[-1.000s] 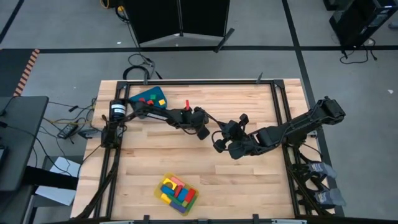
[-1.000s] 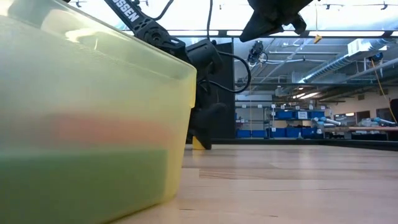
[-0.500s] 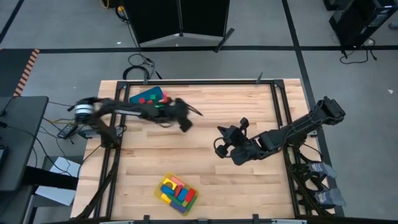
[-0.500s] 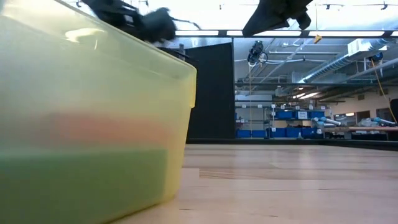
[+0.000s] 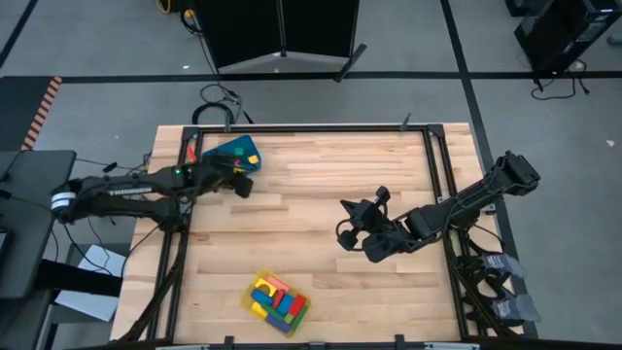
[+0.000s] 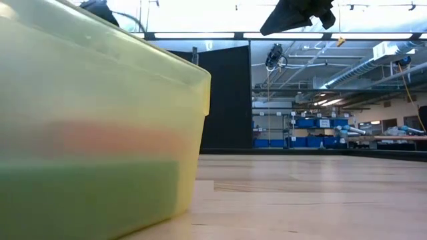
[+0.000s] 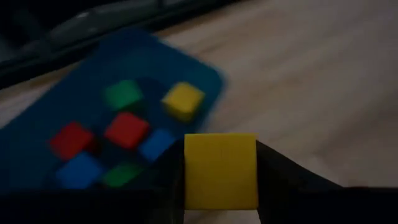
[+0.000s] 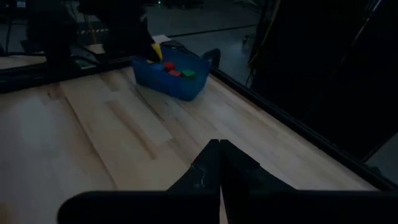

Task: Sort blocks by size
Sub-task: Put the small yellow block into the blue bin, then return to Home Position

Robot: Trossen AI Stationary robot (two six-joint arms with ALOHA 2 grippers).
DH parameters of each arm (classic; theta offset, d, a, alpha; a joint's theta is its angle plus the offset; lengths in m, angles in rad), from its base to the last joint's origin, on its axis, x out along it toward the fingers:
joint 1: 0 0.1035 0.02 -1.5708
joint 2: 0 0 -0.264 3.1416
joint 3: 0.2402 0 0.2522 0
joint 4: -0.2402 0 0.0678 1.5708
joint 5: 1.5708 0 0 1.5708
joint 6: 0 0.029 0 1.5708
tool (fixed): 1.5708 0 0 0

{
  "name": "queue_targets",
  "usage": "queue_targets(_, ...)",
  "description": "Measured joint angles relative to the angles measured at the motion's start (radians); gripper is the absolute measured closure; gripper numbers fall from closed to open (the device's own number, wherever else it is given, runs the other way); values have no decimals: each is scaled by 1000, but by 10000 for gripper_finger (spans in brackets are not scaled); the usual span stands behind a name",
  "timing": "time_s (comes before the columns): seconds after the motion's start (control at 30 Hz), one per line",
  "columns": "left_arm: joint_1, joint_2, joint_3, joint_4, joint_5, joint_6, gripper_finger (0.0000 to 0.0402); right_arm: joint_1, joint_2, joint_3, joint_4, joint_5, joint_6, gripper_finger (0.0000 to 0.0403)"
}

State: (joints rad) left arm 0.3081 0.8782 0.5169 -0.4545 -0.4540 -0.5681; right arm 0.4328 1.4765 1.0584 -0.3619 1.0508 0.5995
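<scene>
My left gripper (image 5: 239, 184) is shut on a yellow cube (image 7: 221, 171) just beside the blue bin (image 5: 233, 153) at the table's far left. In the left wrist view the bin (image 7: 56, 112) holds several small cubes: red (image 7: 127, 129), green (image 7: 122, 93), blue (image 7: 78, 169) and yellow (image 7: 182, 99). The yellow tray (image 5: 279, 301) near the front edge holds several longer blocks in red, blue, green, yellow and pink. My right gripper (image 5: 350, 231) is shut and empty above the table's middle right; its fingers (image 8: 219, 158) are closed together. My left gripper pinches the yellow cube by two opposite sides (image 7: 186, 174) between its two fingers (image 7: 277, 183). The fingers slant down from above. The cube is lifted clear of the table, level, next to the bin's edge.
The yellow tray's wall (image 6: 100, 133) fills the left of the low view. A black frame rail (image 5: 437, 185) runs round the table. Bare wood lies between the bin, the tray and my right gripper.
My left gripper has risen from the table's middle with the yellow cube and swung toward the table's left edge to the blue bin. The cube has been lifted clear of the table.
</scene>
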Motion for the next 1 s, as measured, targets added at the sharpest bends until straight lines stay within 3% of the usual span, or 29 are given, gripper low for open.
queue_targets(0.13, 86, -8, -31, -20, -82, -66, 263, 0, 0, 0, 11, 0, 0, 394)
queue_targets(0.3, 160, 12, -33, -5, -73, -85, 262, 10, 0, 0, 10, 0, 0, 394)
queue_targets(0.37, 166, 12, -33, 5, -71, -64, 231, 16, 0, 0, 10, 0, 0, 394)
queue_targets(0.53, 160, -8, -33, 72, -2, 18, 96, 20, 0, -36, 33, -1, -23, 394)
queue_targets(0.67, 126, -53, -33, 111, 14, 81, 56, 24, 0, -105, 72, -12, -24, 397)
queue_targets(0.8, 65, -143, -33, 129, 12, 138, 101, 57, -22, -208, 162, -30, -24, 398)
queue_targets(1.0, -89, -292, -68, 184, 48, 209, 251, 124, -130, -458, 490, -95, -151, 399)
